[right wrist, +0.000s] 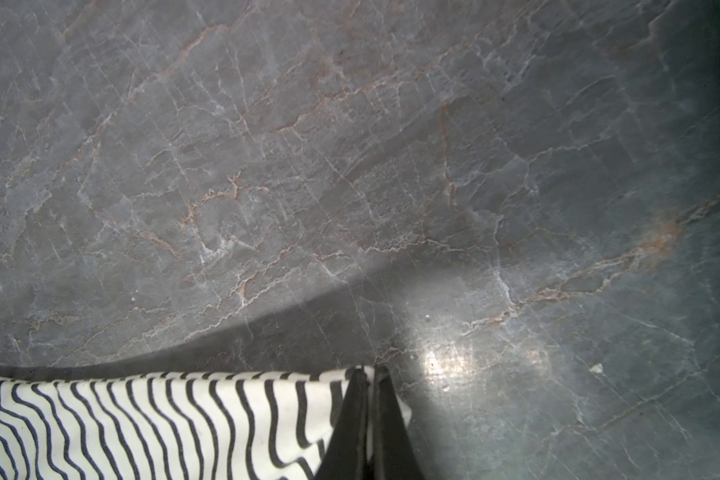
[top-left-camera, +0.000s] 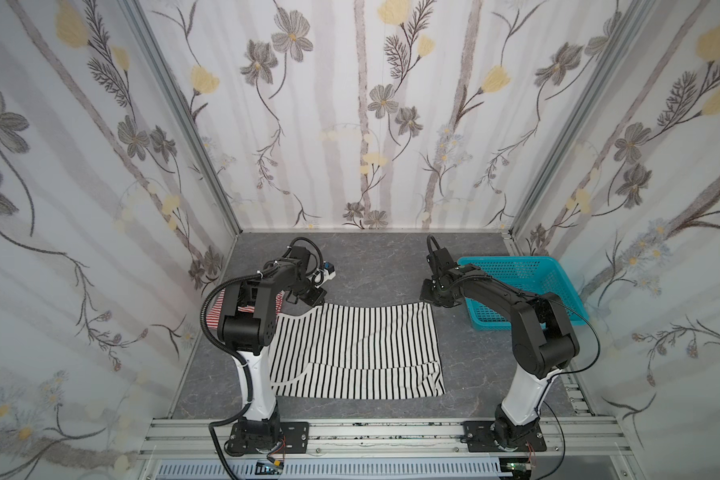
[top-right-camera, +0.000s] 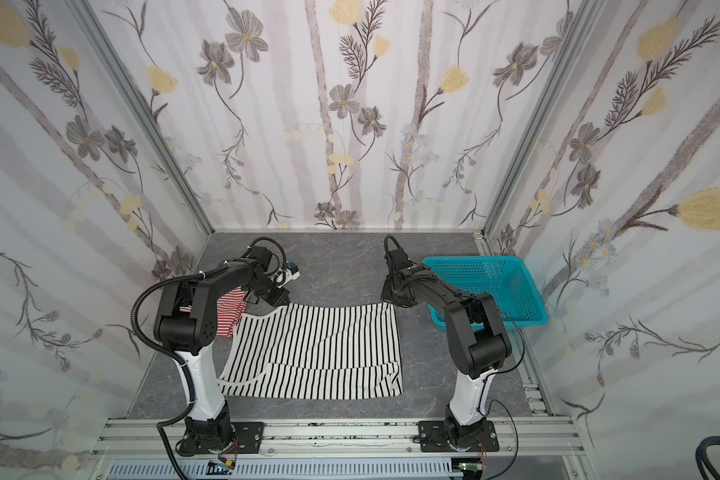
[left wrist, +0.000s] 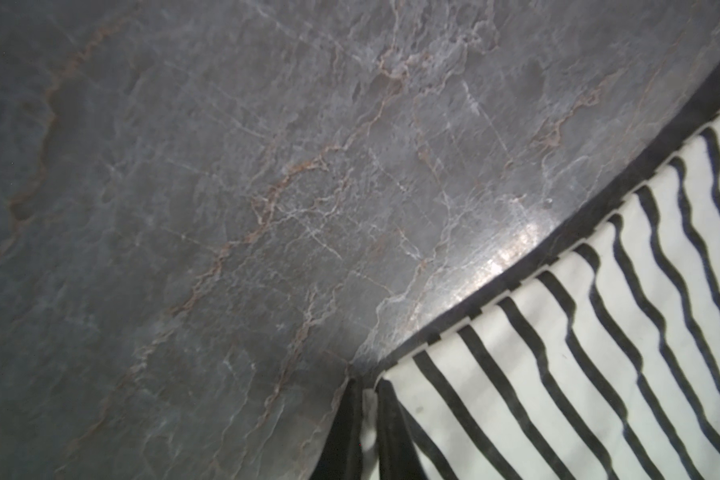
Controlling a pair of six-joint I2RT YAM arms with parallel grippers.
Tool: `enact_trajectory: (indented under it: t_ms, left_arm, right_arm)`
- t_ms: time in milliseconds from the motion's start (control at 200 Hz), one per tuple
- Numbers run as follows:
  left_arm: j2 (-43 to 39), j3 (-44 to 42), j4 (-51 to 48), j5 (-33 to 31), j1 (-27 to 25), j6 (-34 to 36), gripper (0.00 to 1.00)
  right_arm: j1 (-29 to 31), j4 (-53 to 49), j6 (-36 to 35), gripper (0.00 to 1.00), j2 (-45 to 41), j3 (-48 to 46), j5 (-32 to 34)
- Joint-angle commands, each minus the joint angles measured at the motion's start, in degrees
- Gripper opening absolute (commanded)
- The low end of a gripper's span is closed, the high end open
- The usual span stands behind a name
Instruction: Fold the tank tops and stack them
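The black-and-white striped tank top lies spread flat in the middle of the table, its near edge folded over. At its far left corner, my left gripper is shut on it, with white fabric pinched between the black fingers. My right gripper is shut on the far right corner in the same way. In the wrist views the striped cloth runs off from each grip. The red-and-white striped tank top lies at the left, mostly hidden under my left arm.
A turquoise mesh basket stands at the right rear, close beside my right arm. Bare grey marble tabletop lies beyond both grippers up to the back wall. Flowered walls enclose three sides.
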Motion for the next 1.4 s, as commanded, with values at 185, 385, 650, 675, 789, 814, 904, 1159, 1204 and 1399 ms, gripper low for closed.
enact_trajectory:
  t_ms: [185,385,650,675,789,814,904,1159,1204,1399]
  left_arm:
    - [-0.99,2.09,-0.18,2.36,0.08,-0.78,0.0]
    - [-5.8,-1.78,-0.47,2.93,-0.01,0.59,0.0]
    - [-13.01,-9.18,-0.84,3.19,0.07,2.98,0.0]
    - [-13.93,-9.93,-0.97,3.23,0.04,3.43,0.0]
    - [-18.49,-13.78,-1.3,3.53,0.1,4.77,0.0]
    - [-19.47,-14.43,-1.26,3.66,0.05,5.02,0.0]
    - [-22.3,-16.87,-1.68,3.45,0.06,5.32,0.0]
    - [-29.58,-23.49,-3.86,2.41,0.04,7.86,0.0]
    - [-30.74,-24.49,-4.19,2.31,0.04,8.2,0.0]
    - [-33.83,-28.42,-5.5,1.97,0.03,9.27,0.0]
  right_arm:
    - [-1.02,-1.23,-2.69,0.0,-0.77,1.15,1.57]
    - [-1.05,-0.81,-4.25,0.0,-4.05,-1.18,0.3]
    - [-1.04,-0.55,-4.54,0.0,-11.33,-6.96,-0.65]
    - [-1.03,-0.52,-4.58,0.0,-12.17,-7.66,-0.92]
    - [-0.82,0.1,-4.4,0.0,-15.94,-11.44,-2.27]
    - [-0.77,0.39,-4.21,0.0,-16.68,-12.35,-2.71]
    - [-0.05,0.76,-3.7,0.0,-18.37,-15.12,-3.1]
    - [2.68,0.37,-2.18,0.0,-22.11,-20.95,-2.89]
    - [3.07,0.06,-1.87,0.0,-24.48,-21.69,-2.64]
    - [4.14,-0.02,-0.7,0.0,-27.34,-25.57,-2.45]
